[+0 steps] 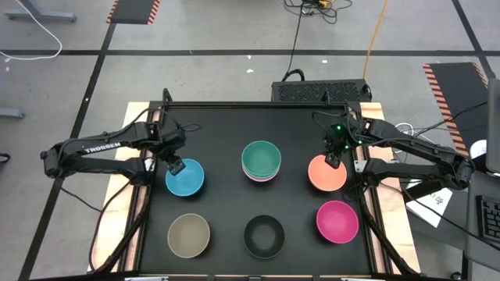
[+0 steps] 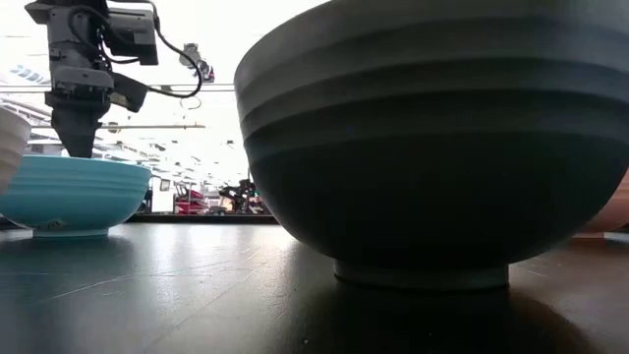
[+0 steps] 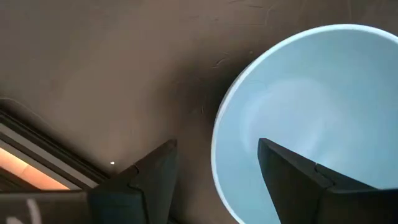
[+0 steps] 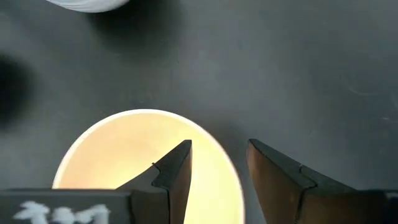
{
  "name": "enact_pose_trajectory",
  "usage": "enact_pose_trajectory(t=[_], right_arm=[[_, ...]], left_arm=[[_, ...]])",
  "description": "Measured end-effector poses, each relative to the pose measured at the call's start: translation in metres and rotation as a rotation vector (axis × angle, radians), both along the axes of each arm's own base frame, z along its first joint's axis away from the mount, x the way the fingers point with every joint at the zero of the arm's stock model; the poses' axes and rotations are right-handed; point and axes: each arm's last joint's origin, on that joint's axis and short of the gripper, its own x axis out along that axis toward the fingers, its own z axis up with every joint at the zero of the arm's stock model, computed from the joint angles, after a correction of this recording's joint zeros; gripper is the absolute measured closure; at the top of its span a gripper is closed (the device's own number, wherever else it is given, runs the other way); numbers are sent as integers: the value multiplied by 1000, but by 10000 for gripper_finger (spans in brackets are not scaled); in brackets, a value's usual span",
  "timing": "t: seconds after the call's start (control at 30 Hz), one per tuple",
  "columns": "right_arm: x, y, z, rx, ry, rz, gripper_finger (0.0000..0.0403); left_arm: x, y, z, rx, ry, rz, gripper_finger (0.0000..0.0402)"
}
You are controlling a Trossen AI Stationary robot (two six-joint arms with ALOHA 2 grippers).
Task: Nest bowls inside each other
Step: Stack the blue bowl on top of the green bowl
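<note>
Overhead, high view: six bowl places on the black worktop [image 1: 223, 133]; the mid-top stack [image 1: 261, 161] shows whole only here.
Left gripper [image 1: 175, 165]: fingers open, straddling the blue bowl's [image 1: 185, 178] upper-left rim.
Right gripper [image 1: 333, 160]: fingers open, straddling the orange bowl's [image 1: 327, 174] upper rim.
Low view: black bowl [image 2: 432, 138] fills much of the frame.
Bowls: all upright, mouths up.

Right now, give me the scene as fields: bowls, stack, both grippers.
loose bowls: blue bowl, orange bowl, tan bowl, black bowl, magenta bowl
stack: centre stack, turquoise on top, a pink rim showing beneath
left gripper: open, fingers straddling the blue bowl's rim
right gripper: open, straddling the orange bowl's rim
surface: black mat
</note>
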Motion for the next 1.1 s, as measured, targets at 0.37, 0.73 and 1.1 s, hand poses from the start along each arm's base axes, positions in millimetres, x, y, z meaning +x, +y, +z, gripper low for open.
enact_pose_trajectory(t=[0.37,0.73,1.1], right_arm=[[-22,18,21,-15,-254,131,257],[-32,24,27,-56,-316,131,257],[-32,24,27,-56,-316,130,257]], left_arm=[[0,1,0,-25,-11,5,167],[5,1,-9,-103,20,-1,167],[13,6,-31,-110,137,33,167]])
